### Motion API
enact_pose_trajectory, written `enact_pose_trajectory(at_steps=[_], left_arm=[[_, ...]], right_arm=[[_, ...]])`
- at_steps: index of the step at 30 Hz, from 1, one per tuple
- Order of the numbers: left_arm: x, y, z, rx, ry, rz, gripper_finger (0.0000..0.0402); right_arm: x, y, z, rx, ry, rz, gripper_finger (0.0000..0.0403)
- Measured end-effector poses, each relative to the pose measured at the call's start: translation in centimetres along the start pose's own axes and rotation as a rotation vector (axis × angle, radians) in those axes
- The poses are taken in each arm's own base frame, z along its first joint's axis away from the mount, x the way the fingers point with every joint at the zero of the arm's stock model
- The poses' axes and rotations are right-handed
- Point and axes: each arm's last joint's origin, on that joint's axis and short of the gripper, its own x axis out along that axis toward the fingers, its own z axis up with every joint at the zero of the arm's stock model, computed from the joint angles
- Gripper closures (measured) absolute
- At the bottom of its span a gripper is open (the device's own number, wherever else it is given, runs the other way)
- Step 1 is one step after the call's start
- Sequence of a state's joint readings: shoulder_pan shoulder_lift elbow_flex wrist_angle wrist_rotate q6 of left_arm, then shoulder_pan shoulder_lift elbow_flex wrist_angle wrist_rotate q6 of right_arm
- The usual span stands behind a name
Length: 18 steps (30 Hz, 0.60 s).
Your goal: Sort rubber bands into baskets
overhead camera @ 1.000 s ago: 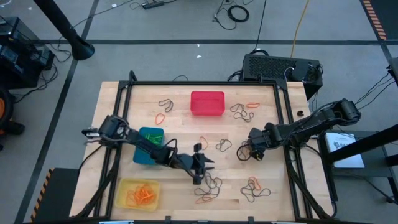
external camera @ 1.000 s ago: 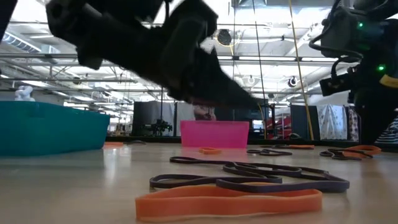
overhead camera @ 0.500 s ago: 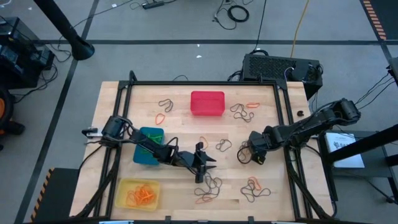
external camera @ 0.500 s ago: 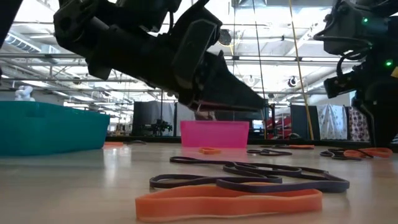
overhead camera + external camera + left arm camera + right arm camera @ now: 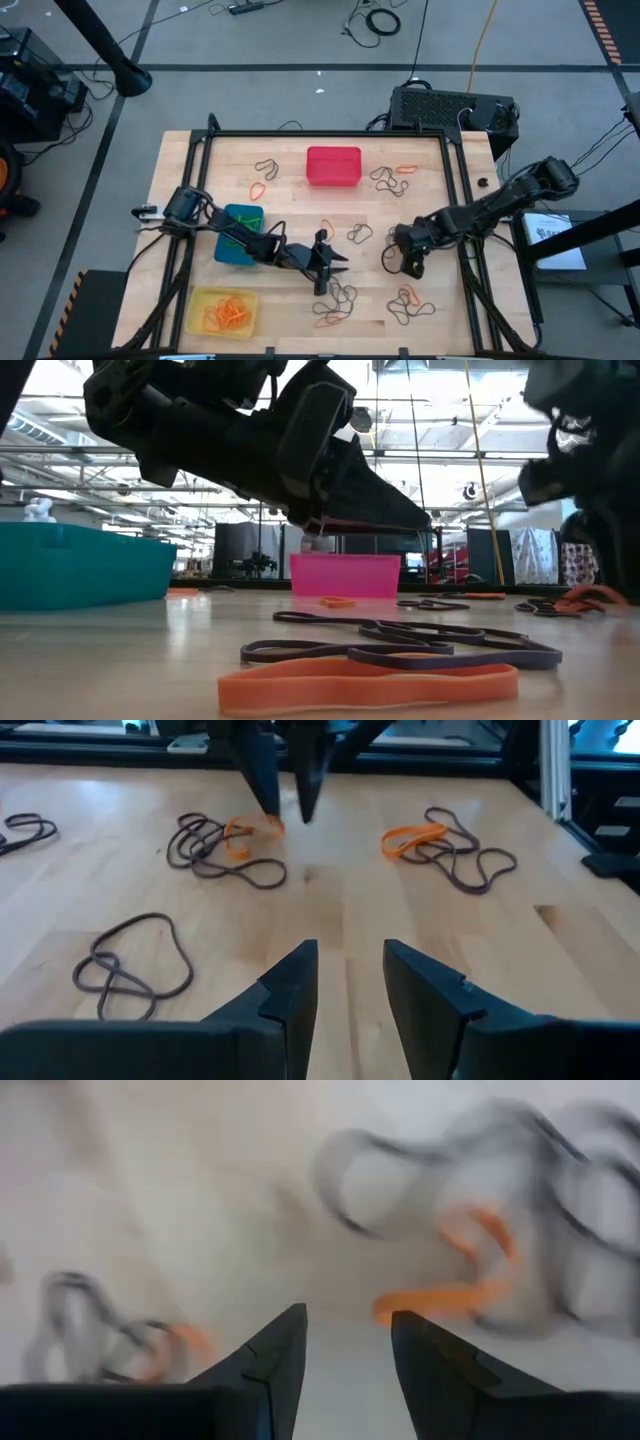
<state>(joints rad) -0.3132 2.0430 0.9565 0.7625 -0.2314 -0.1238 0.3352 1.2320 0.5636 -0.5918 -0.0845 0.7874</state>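
Note:
Orange and dark rubber bands (image 5: 340, 296) lie scattered flat on the wooden table. The red basket (image 5: 333, 165) stands at the far middle, the blue basket (image 5: 238, 234) at the left and the yellow basket (image 5: 222, 310), with orange bands in it, at the near left. My left gripper (image 5: 338, 263) hovers open near the table's middle, its fingers (image 5: 300, 982) with nothing between them. My right gripper (image 5: 411, 264) points down, open, above an orange and dark tangle (image 5: 450, 1295). The left wrist view shows it (image 5: 290, 815) beside that tangle (image 5: 228, 845).
More band clusters lie near the red basket (image 5: 386, 178), at the near right (image 5: 408, 305) and close to the low camera (image 5: 365, 685). A black frame rail (image 5: 330, 135) borders the work area, and a black box (image 5: 450, 108) stands beyond the far right corner.
My right gripper has moved toward the table's near edge and tipped further downward, staying open. My left gripper has stayed almost still.

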Motion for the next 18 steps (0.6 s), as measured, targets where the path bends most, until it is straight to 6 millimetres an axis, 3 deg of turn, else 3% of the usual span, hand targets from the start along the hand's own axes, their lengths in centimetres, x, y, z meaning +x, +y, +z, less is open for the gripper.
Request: enact_pose_trajectory(at_steps=[6, 13, 18], left_arm=[[-0.1, -0.3, 0.1, -0.001, -0.016, -0.01, 0.0278], [0.0, -0.7, 0.4, -0.003, -0.025, -0.012, 0.0278], [3.0, -1.4, 1.4, 0.038, -0.087, -0.011, 0.0278]], right_arm=[[-0.1, 2.3, 0.4, -0.103, -0.125, 0.16, 0.0261], [-0.2, 3.0, 0.6, -0.161, -0.174, 0.202, 0.0261], [-0.5, 2.9, 0.5, -0.167, -0.18, 0.204, 0.0261]])
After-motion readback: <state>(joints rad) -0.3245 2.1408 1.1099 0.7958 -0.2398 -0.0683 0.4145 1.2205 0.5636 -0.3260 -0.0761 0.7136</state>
